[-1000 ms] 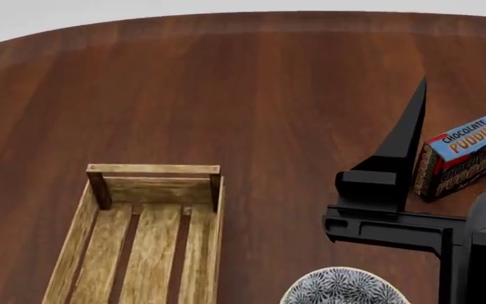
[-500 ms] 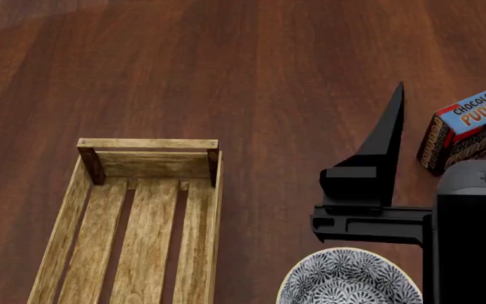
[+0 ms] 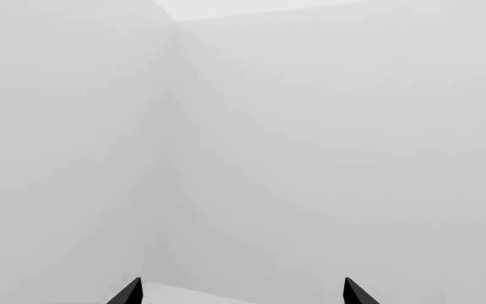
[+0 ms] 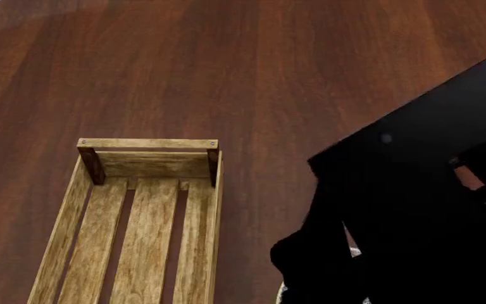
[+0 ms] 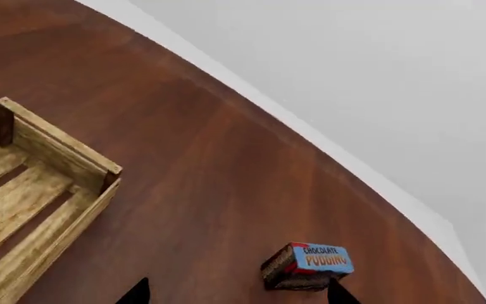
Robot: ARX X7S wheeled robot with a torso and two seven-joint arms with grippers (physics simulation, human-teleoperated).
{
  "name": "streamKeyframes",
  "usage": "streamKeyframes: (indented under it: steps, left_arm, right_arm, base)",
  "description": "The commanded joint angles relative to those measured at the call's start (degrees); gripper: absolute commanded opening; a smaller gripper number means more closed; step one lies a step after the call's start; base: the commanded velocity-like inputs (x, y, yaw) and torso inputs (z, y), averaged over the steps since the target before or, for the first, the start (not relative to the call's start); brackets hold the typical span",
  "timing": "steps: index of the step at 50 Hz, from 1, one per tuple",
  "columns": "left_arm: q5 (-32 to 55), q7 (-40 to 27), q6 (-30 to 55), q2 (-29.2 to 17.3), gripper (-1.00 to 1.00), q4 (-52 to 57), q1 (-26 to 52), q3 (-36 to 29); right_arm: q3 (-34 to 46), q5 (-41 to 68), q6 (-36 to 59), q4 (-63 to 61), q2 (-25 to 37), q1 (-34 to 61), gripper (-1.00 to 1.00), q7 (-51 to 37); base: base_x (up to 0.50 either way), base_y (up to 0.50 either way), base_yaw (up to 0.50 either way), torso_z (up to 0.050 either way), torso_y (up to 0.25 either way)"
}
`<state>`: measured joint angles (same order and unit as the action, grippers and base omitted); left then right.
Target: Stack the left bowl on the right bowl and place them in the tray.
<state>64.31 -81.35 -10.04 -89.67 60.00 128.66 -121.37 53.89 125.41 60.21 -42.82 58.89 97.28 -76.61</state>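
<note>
The light-wood tray [image 4: 150, 145] lies empty at the lower left of the head view, and its corner [image 5: 61, 149] shows in the right wrist view. Only a sliver of one patterned bowl [image 4: 354, 253] peeks out beneath my right arm [image 4: 412, 209], which fills the right side of the head view. I cannot tell which bowl it is, and the other bowl is out of view. My right gripper [image 5: 237, 294] is open above the bare table, holding nothing. My left gripper [image 3: 241, 294] is open too, facing blank grey walls.
A chocolate pudding box [image 5: 307, 266] lies on the dark wooden table [image 4: 226, 76] close to one right fingertip. The table's curved far edge [image 5: 252, 95] runs behind it. The right arm hides the box in the head view.
The head view first tilted downward. Since half a second ago my right arm has swung up across it, covering the bowl and the pudding box. The tray has not moved.
</note>
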Motion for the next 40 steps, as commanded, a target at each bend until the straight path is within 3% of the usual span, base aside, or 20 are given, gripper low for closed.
streamKeyframes:
  steps: [1,13,20,27,28,30,40]
  left_arm:
    - [-3.62,-1.33,-2.28,-0.33,1.00,0.00,-3.58,-0.24]
    - [-7.33,-2.35,-4.65,-0.33,1.00,0.00,-6.38,-1.86]
    - [-9.03,-3.39,-5.63,-0.33,1.00,0.00,-7.60,-2.42]
    - [-9.30,-3.37,-5.92,-0.33,1.00,0.00,-7.96,-2.20]
    - [-9.30,-3.38,-5.92,-0.33,1.00,0.00,-8.01,-2.16]
    - [-10.39,-3.73,-6.46,-0.33,1.00,0.00,-8.79,-2.78]
    - [-11.11,-4.15,-6.97,-0.33,1.00,0.00,-9.65,-2.88]
  right_arm:
    - [6.45,17.83,9.85,8.10,-2.69,10.54,1.00,2.67]
    - [16.77,27.89,20.54,13.43,-4.56,15.02,1.00,4.41]
    - [19.16,26.98,24.62,17.19,-6.14,14.36,1.00,5.79]
    - [20.02,23.18,28.96,22.64,-11.42,11.76,1.00,9.18]
    - [21.25,23.40,29.72,20.33,-7.98,14.97,1.00,12.79]
    - [21.44,19.76,29.23,21.92,-11.53,11.64,1.00,14.02]
    - [21.38,3.91,29.56,22.66,-14.58,8.78,1.00,29.93]
  base:
    - [0.00,0.00,0.00,0.000,0.000]
    - [0.00,0.00,0.00,0.000,0.000]
    - [0.00,0.00,0.00,0.000,0.000]
    - [0.00,0.00,0.00,0.000,0.000]
    - [0.00,0.00,0.00,0.000,0.000]
    - [0.00,0.00,0.00,0.000,0.000]
    - [0.00,0.00,0.00,0.000,0.000]
